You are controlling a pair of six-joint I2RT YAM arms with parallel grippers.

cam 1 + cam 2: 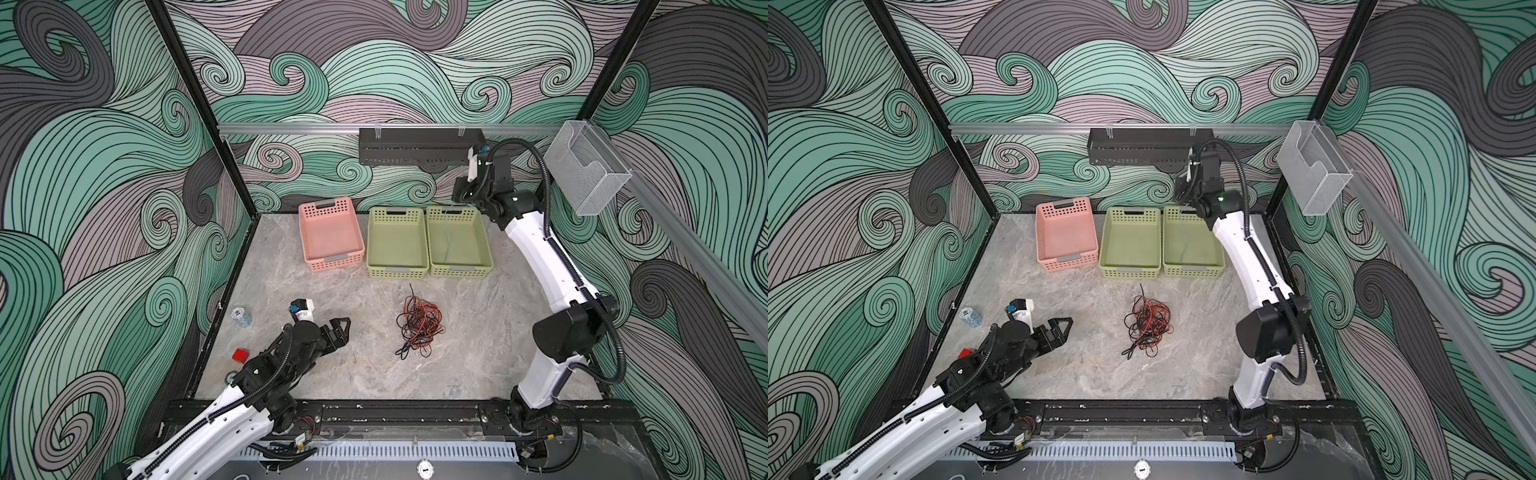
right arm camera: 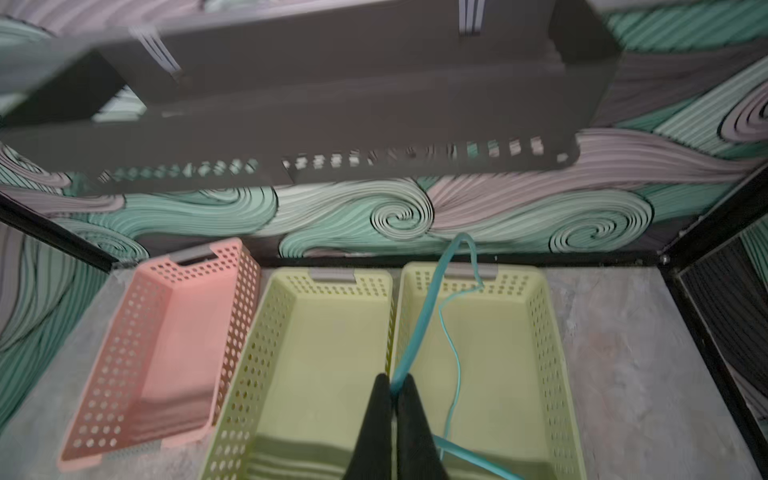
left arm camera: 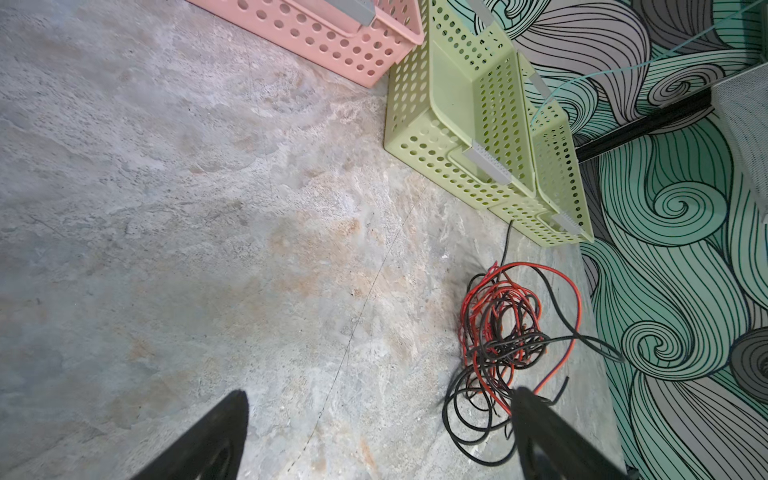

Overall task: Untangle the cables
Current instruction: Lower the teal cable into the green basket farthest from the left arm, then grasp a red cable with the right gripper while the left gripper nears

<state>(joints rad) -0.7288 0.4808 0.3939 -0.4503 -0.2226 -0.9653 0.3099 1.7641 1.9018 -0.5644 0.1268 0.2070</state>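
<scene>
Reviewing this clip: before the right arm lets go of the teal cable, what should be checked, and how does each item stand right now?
1. Grip: right gripper shut on the teal cable: ok.
2. Drop spot: teal cable hangs over the right green basket, its lower part inside: ok.
3. Separation: teal cable clear of the tangle: ok.
4. Other arm: left gripper open, empty, beside the tangle without touching it: ok.
5. Slack: free end of the teal cable resting on the basket floor: cannot tell.
6. Job finished: not ok; red and black strands lie in one knotted tangle.
</scene>
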